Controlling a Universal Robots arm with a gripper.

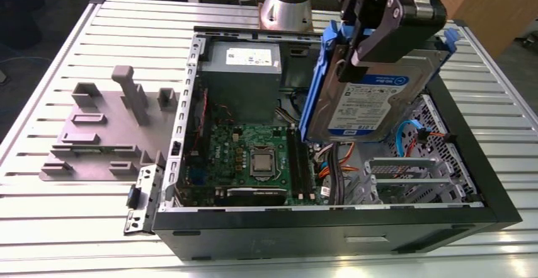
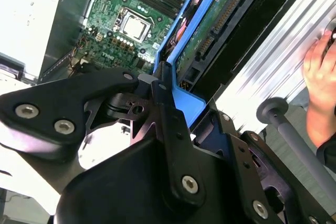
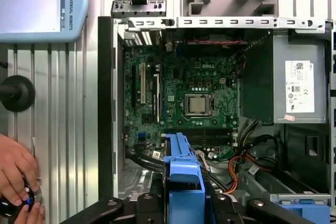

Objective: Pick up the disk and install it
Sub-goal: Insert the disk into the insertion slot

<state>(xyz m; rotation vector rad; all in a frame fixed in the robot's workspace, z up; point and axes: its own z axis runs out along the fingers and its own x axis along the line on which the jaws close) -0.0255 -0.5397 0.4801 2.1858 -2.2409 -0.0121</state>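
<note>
Fingers (image 1: 382,38): pinching the blue carrier frame at the disk's upper end.
Gripper (image 1: 367,54): at 1 to 2 o'clock of the exterior view, above the open computer case (image 1: 336,231).
Disk (image 1: 374,104): held on edge and tilted, at 2 o'clock from the motherboard (image 1: 252,158).
Drive cage (image 1: 404,177): at 5 o'clock from the disk, apart from it.
Progress: the pickup looks done; the disk is not yet seated.

open computer case (image 1: 336,231) on slatted table (image 1: 50,227), green motherboard (image 1: 252,158) inside, grey fixture (image 1: 101,133) beside.
</note>
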